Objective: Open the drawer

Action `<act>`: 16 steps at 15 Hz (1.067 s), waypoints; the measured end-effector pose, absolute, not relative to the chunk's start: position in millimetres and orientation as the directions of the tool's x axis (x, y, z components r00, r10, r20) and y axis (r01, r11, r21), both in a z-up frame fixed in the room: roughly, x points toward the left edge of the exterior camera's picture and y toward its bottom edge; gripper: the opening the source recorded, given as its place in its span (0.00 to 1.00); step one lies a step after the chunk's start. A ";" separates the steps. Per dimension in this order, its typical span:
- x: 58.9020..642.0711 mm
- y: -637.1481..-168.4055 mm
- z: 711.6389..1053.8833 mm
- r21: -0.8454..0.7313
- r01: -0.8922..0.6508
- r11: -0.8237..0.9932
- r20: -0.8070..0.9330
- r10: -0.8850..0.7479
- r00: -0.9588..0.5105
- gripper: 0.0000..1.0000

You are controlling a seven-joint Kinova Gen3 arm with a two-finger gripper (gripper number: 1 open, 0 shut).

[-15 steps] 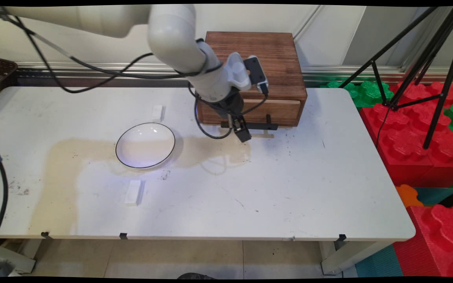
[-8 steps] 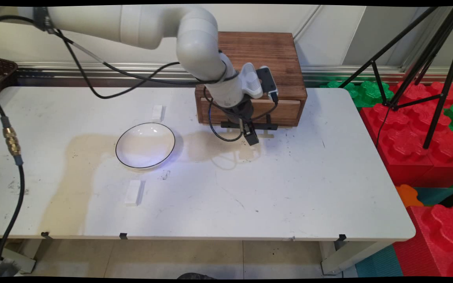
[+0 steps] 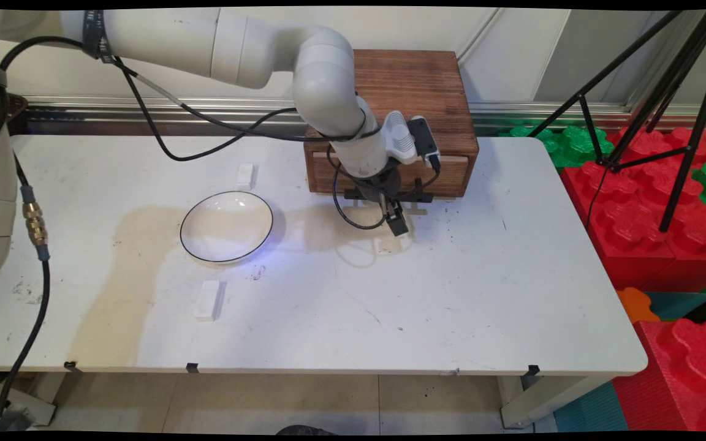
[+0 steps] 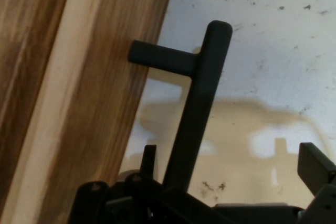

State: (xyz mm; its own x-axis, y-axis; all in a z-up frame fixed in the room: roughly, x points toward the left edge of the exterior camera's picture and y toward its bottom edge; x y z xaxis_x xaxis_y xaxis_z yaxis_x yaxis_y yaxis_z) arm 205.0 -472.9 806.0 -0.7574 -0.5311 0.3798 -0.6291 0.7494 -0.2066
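1. The drawer box [image 3: 417, 92] is dark brown wood with a visible streaked grain and a matt finish.
2. Its drawer handle [image 4: 197, 108] is a smooth, matt black bar, with a material that cannot be told.
3. The table [image 3: 482, 294] has a smooth white top, scuffed and speckled with dark marks.
4. The plate [image 3: 227, 226] looks like glossy white ceramic with a thin dark rim.
5. The gripper [image 3: 398, 225] is matt black.
6. The arm's [image 3: 322, 79] shell looks like smooth, off-white plastic with a slight sheen.
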 end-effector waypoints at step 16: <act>185.9 -427.8 803.1 -0.148 -0.666 0.731 0.344 -0.593 -0.728 1.00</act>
State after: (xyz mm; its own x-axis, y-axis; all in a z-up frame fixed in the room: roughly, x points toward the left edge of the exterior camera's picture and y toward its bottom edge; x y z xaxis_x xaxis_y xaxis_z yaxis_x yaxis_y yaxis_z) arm 185.9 -427.8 803.1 -0.7279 -0.5934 0.3436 -0.6661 0.7310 -0.1485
